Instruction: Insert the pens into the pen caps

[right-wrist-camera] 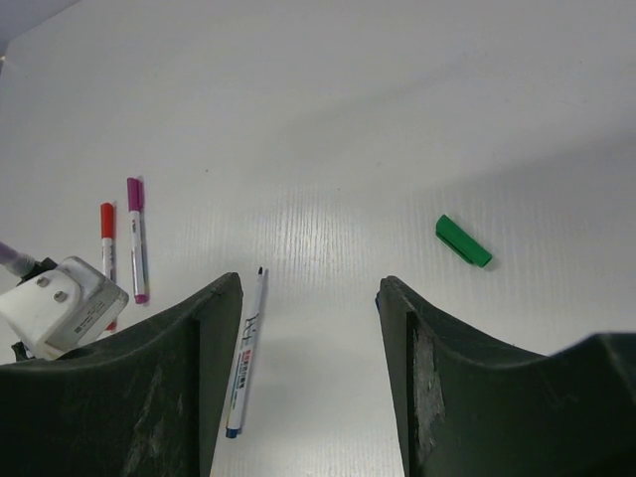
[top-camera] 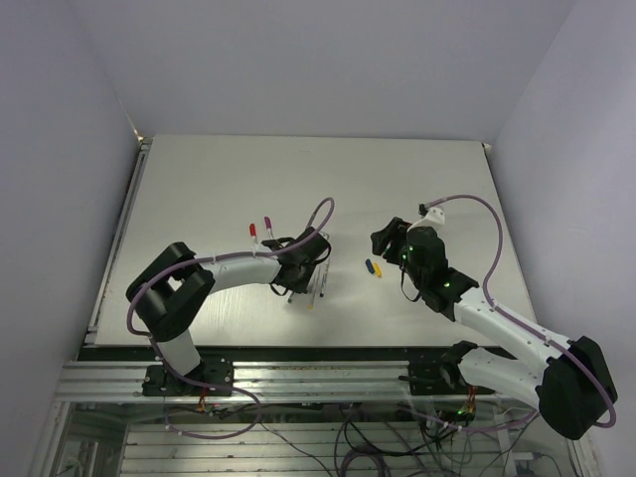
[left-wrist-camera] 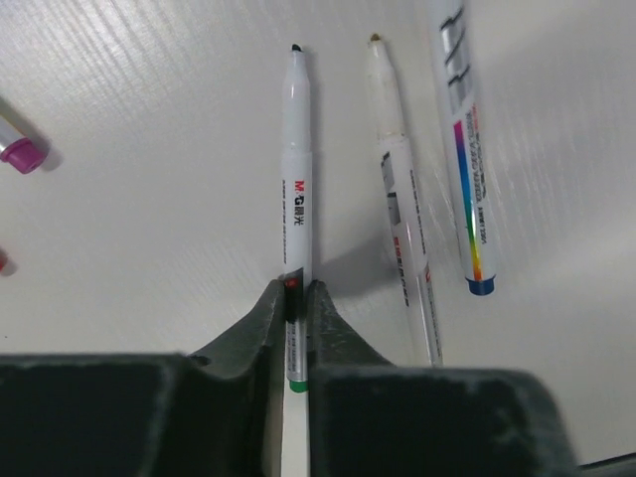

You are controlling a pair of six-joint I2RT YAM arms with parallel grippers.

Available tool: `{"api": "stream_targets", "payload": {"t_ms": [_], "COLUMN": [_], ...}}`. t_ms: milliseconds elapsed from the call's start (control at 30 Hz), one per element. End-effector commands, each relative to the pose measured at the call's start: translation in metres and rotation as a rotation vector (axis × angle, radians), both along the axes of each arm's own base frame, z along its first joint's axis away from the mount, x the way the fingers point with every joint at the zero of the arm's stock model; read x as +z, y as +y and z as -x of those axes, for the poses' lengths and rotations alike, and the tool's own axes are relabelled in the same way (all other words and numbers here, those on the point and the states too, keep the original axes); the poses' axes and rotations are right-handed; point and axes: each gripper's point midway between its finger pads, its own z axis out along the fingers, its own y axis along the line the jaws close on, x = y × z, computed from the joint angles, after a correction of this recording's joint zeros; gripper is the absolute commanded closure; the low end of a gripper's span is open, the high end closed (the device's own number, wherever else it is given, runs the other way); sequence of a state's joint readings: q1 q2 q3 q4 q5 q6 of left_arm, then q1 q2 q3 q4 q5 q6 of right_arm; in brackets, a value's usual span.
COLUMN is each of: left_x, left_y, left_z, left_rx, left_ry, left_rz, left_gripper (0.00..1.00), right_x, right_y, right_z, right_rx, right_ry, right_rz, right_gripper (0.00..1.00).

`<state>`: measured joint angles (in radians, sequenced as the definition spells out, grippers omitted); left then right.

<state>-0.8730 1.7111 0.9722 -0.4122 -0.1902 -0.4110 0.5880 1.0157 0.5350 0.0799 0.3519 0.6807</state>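
Observation:
My left gripper [left-wrist-camera: 296,290] is shut on a white pen [left-wrist-camera: 297,169] with a green end, its dark tip pointing away over the table. Right of it lie a pen with a yellowish tip [left-wrist-camera: 397,189] and a pen with a blue end [left-wrist-camera: 465,149]. In the top view the left gripper [top-camera: 303,268] sits over these pens. A green cap [right-wrist-camera: 462,241] lies ahead and to the right of my open right gripper [right-wrist-camera: 310,288], which holds nothing. A blue cap [top-camera: 371,266] and a yellow cap [top-camera: 378,269] lie between the two arms.
A red-capped pen [right-wrist-camera: 106,238] and a magenta-capped pen [right-wrist-camera: 136,238] lie side by side at the left, beyond the left wrist [right-wrist-camera: 60,308]. The blue-ended pen [right-wrist-camera: 245,353] lies on the table by my left gripper. White walls close in the table [top-camera: 298,179].

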Motion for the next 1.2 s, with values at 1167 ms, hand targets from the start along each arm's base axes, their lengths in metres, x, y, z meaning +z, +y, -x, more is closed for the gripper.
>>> {"api": "stream_targets", "payload": {"t_ms": [1167], "left_x": [0.083], "left_y": [-0.032], "left_z": [0.022], "left_rx": [-0.021], "left_ry": [-0.053], "left_rz": [0.380], "left_gripper": [0.93], "right_x": [-0.093], "right_y": [-0.043], "right_z": [-0.056], "right_rx": [0.108], "right_ry": [0.465], "right_rz": [0.374], "right_gripper": [0.55]}}
